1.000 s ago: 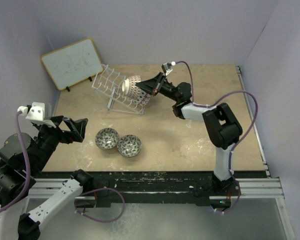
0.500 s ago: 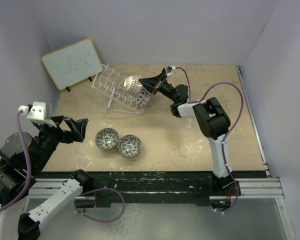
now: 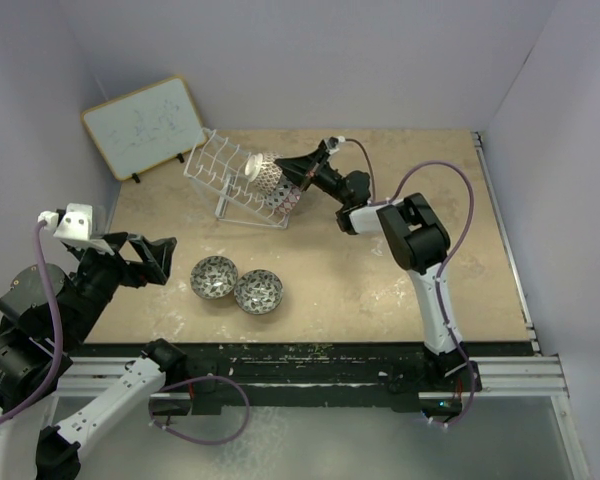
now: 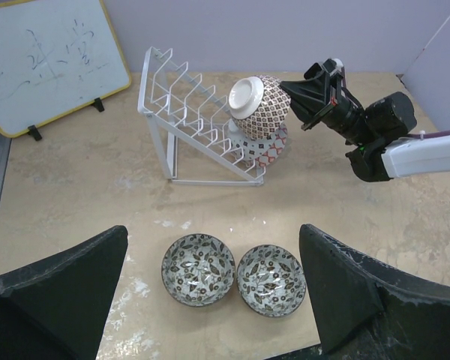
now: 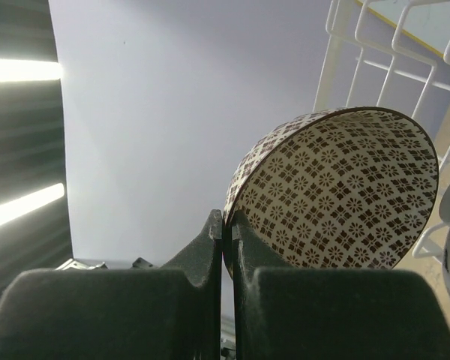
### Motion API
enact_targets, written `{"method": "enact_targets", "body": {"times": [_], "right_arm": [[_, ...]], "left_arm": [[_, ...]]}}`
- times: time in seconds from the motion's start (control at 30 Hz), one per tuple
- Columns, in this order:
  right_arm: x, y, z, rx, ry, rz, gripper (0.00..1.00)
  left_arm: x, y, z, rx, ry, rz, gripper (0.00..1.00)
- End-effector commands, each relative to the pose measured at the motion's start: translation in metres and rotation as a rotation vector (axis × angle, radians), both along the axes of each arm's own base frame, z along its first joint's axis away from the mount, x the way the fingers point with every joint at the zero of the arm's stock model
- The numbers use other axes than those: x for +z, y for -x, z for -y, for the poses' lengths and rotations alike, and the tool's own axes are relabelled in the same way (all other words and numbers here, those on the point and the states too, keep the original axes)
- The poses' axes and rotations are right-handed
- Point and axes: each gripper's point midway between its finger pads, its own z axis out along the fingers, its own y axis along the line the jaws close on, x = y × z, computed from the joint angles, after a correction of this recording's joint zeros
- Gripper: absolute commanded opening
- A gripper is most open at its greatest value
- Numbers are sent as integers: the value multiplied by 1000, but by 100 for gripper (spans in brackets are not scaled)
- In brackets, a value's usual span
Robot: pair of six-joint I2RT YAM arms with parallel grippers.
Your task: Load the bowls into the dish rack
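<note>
**Beige-brown bowl** (image 3: 268, 172): held on edge over the right end of the dish rack (image 3: 215, 165). Its foot is turned toward the rack's tall back and its mouth toward the right end effector (image 3: 290, 175). The slots lie just below and ahead. Whether it touches the prongs cannot be told.

**Right end effector:** pressed together, pinching the bowl's rim. This arm is the nearer to the rack.

**Left end effector** (image 3: 150, 258): spread wide and holding nothing. It is near two grey-black bowls (image 3: 214, 277) on the tabletop (image 3: 330, 270), well apart from the rack.
</note>
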Motion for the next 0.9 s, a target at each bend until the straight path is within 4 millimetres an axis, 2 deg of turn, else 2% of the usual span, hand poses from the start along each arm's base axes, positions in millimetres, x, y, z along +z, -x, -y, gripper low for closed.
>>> {"method": "enact_targets", "body": {"times": [0.0, 0.4, 0.7, 0.87], "right_arm": [[95, 48, 25, 11, -259, 377, 0], [68, 43, 14, 36, -260, 283, 0], [60, 40, 15, 19, -255, 256, 0], [49, 36, 17, 4, -252, 214, 2]], "left_arm": [[3, -4, 1, 6, 1, 12, 99], [1, -5, 1, 7, -4, 8, 99], [2, -5, 1, 4, -3, 14, 99], [3, -4, 1, 4, -2, 17, 99]]}}
